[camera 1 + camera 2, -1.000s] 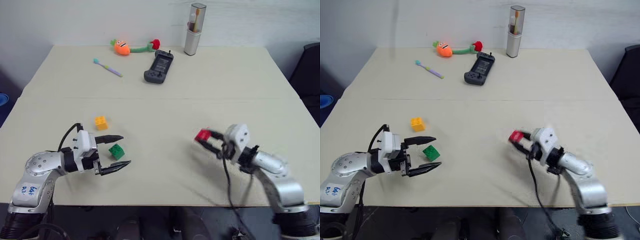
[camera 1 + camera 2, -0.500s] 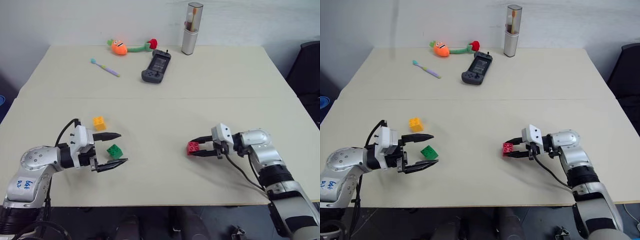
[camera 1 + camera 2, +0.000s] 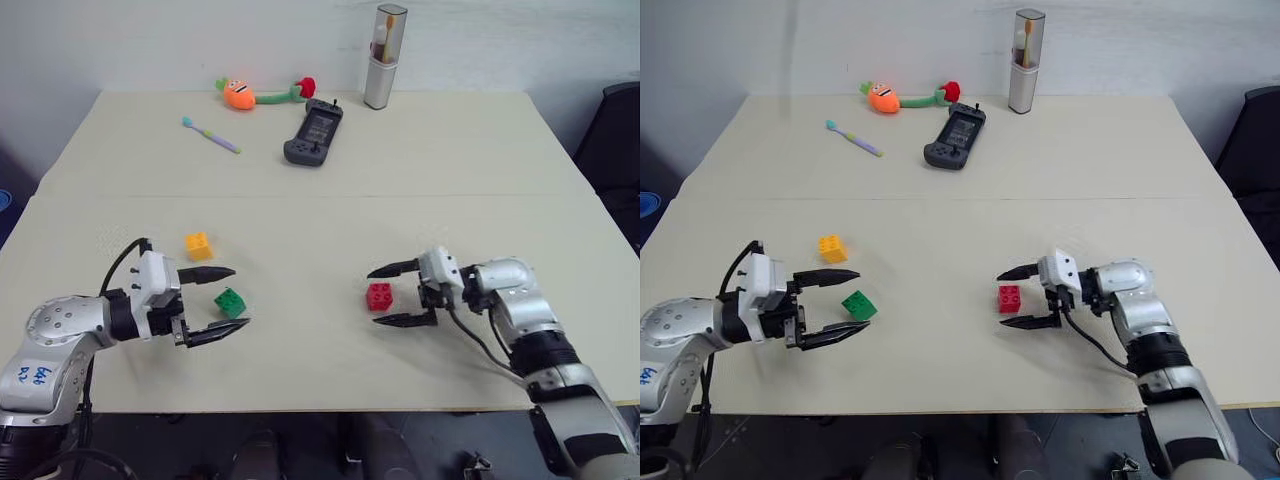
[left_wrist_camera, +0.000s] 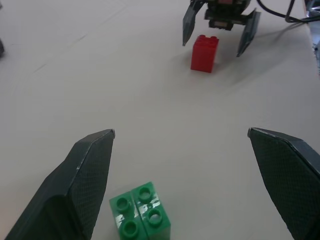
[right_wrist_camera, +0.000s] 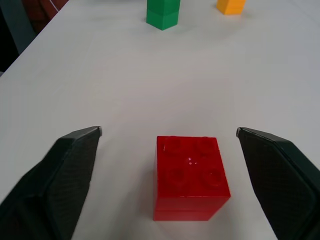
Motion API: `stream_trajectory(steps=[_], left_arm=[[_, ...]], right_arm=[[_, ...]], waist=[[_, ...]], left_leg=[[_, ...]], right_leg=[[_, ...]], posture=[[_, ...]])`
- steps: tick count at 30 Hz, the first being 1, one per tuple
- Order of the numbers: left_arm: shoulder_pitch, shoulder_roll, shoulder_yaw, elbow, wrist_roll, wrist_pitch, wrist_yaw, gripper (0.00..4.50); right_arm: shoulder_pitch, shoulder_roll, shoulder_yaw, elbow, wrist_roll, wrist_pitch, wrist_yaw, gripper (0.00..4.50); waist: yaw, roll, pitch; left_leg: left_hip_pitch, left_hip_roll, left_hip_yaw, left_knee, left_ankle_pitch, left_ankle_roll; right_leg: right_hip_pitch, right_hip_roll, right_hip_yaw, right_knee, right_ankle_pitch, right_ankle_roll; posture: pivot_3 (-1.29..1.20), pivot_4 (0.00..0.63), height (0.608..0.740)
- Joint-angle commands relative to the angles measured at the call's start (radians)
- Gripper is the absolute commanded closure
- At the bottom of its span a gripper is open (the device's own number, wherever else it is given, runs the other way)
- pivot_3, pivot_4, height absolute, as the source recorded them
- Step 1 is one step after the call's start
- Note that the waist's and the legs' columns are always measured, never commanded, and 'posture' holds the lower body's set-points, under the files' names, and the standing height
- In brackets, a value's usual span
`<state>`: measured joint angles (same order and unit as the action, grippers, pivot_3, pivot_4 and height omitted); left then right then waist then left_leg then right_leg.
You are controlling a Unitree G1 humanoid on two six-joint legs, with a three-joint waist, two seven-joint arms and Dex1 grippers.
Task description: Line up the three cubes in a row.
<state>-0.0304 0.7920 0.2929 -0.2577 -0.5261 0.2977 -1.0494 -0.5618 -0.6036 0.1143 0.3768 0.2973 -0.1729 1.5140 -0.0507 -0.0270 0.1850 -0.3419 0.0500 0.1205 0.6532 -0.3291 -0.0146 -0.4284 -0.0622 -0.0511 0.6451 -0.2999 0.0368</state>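
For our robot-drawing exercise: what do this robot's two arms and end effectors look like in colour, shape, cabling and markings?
Both arms are rounded silver-grey metal segments with black joints. Each ends in a white block carrying the left end effector or the right end effector, each with two black, pointed, textured fingers. A black cable loops along each forearm. The left arm bears blue handwriting.

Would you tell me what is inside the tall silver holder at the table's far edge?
A toothbrush stands in the holder, its head showing through the clear top; the metal wall hides the rest.

Silver arms, black cables, black-fingered white tools.
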Motion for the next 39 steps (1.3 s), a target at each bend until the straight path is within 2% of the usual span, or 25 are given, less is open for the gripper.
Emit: stream_trajectory(steps=[1,4,6,8,11,13,16,20,23,31,34,39], left_arm=[[0.050,-0.003,0.110,0.014,-0.032,-0.003,0.028,0.00],[0.195,-0.017,0.300,0.123,-0.005,-0.051,0.053,0.00],[0.258,-0.034,0.388,0.214,-0.010,-0.060,0.078,0.00],[0.305,-0.033,0.424,0.287,0.002,-0.085,0.066,0.00],[0.333,-0.022,0.423,0.333,0.012,-0.113,0.041,0.00],[0.349,-0.026,0.403,0.321,0.001,-0.103,0.016,0.00],[0.345,-0.048,0.359,0.231,-0.026,-0.076,0.015,0.00],[0.270,-0.124,0.264,0.077,-0.070,0.005,0.124,0.00],[0.220,-0.176,0.158,-0.002,-0.038,0.043,0.198,0.00],[0.083,-0.260,-0.049,0.092,0.137,-0.061,0.297,0.00],[0.083,-0.273,-0.072,0.120,0.175,-0.112,0.312,0.59],[0.062,-0.301,-0.095,0.133,0.180,-0.124,0.334,2.18]], right_arm=[[0.056,-0.045,-0.061,-0.163,0.073,0.056,-0.015,0.02],[0.189,-0.043,-0.172,-0.346,0.167,0.108,-0.138,0.02],[0.283,0.019,-0.242,-0.403,0.216,0.015,-0.187,0.02],[0.353,0.087,-0.297,-0.423,0.246,-0.097,-0.210,0.02],[0.405,0.088,-0.295,-0.435,0.232,-0.106,-0.215,0.02],[0.444,0.044,-0.258,-0.464,0.299,-0.010,-0.139,0.02],[0.439,0.022,-0.239,-0.475,0.326,0.015,-0.097,0.02],[0.411,0.014,-0.225,-0.504,0.336,0.052,-0.099,0.02],[0.394,0.019,-0.214,-0.526,0.331,0.072,-0.117,0.02],[0.378,0.025,-0.195,-0.559,0.320,0.106,-0.162,0.02],[0.379,0.022,-0.196,-0.569,0.320,0.113,-0.170,0.00],[0.403,0.002,-0.225,-0.587,0.317,0.116,-0.194,0.00]], waist=[[0.001,0.000,0.000],[-0.004,0.000,0.000],[-0.003,0.000,0.000],[-0.001,0.000,0.000],[0.009,0.000,0.000],[0.022,-0.001,-0.001],[0.025,-0.001,-0.001],[0.024,-0.001,-0.001],[0.024,-0.001,-0.001],[0.024,-0.001,-0.001],[0.022,-0.001,-0.001],[0.025,-0.001,-0.001]], left_leg=[[0.000,0.000,0.000,0.000,0.000,0.000],[0.001,0.001,0.000,-0.002,-0.001,0.000],[0.003,0.001,0.000,-0.005,-0.002,0.001],[0.003,0.002,-0.001,-0.005,-0.003,0.002],[0.003,0.000,-0.001,-0.003,-0.003,0.004],[0.004,-0.001,-0.001,-0.003,-0.003,0.006],[0.004,-0.001,-0.002,-0.004,-0.004,0.007],[0.003,-0.001,-0.002,-0.004,-0.004,0.006],[0.003,-0.001,-0.002,-0.004,-0.004,0.006],[0.003,-0.001,-0.001,-0.003,-0.003,0.005],[0.003,-0.001,-0.001,-0.003,-0.003,0.005],[0.003,0.000,-0.001,-0.003,-0.003,0.005]], right_leg=[[0.000,0.000,0.000,0.000,0.000,0.000],[0.000,0.000,0.000,0.000,0.000,0.000],[0.000,0.001,-0.001,-0.001,-0.001,-0.002],[0.000,0.001,-0.002,-0.001,-0.001,-0.002],[0.002,0.000,-0.002,0.000,0.000,-0.002],[0.002,-0.003,-0.002,-0.001,0.001,-0.002],[0.002,-0.003,-0.002,-0.002,0.000,-0.002],[0.002,-0.003,-0.002,-0.002,0.000,-0.002],[0.002,-0.003,-0.002,-0.001,0.000,-0.002],[0.002,0.000,-0.002,-0.001,0.001,-0.002],[0.002,0.000,-0.001,-0.001,0.001,-0.002],[0.002,0.000,-0.002,-0.001,0.001,-0.002]], posture=[[0.00,0.150,0.740],[0.00,0.150,0.740],[0.00,0.150,0.740],[0.00,0.150,0.740],[0.00,0.150,0.740],[0.00,0.150,0.740],[0.00,0.150,0.740],[0.00,0.150,0.740],[0.00,0.150,0.740],[0.00,0.150,0.740],[0.00,0.150,0.740],[0.00,0.150,0.740]])
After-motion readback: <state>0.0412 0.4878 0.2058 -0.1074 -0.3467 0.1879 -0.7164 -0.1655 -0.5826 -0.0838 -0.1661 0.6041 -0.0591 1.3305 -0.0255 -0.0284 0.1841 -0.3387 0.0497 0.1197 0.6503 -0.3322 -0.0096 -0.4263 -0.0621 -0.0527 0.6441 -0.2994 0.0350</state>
